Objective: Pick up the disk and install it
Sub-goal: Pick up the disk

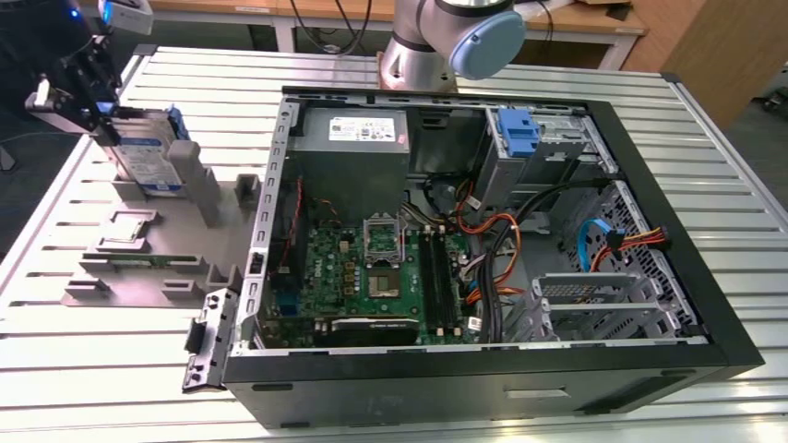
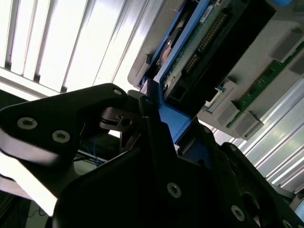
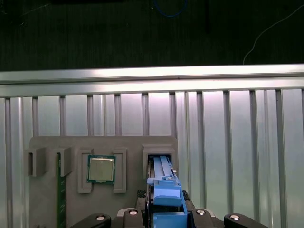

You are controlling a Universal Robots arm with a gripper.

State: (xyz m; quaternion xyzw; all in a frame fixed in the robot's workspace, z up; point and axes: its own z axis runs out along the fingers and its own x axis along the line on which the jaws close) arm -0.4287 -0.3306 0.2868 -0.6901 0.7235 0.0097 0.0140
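The disk [image 1: 150, 159] stands on edge at the back of the grey holder [image 1: 136, 277], at the exterior view's left; its silver face and blue rail frame show. My gripper [image 1: 105, 125] reaches down onto its upper end from the exterior view's left. In the second wrist view the black fingers [image 2: 147, 123] press on the blue rail of the disk [image 2: 213, 52]. In the first wrist view the blue edge of the disk [image 3: 166, 194] runs from the holder's slot up between the gripper [image 3: 166, 216] halves. The gripper is shut on the disk.
The holder also carries a square processor chip [image 3: 100, 169] and a green memory stick [image 3: 59, 199]. An open computer case [image 1: 726, 305] lies at the exterior view's right, with a blue bracket [image 1: 518, 129] in its upper bay. The arm's base [image 1: 449, 41] stands behind it on the slatted metal table [image 1: 111, 369].
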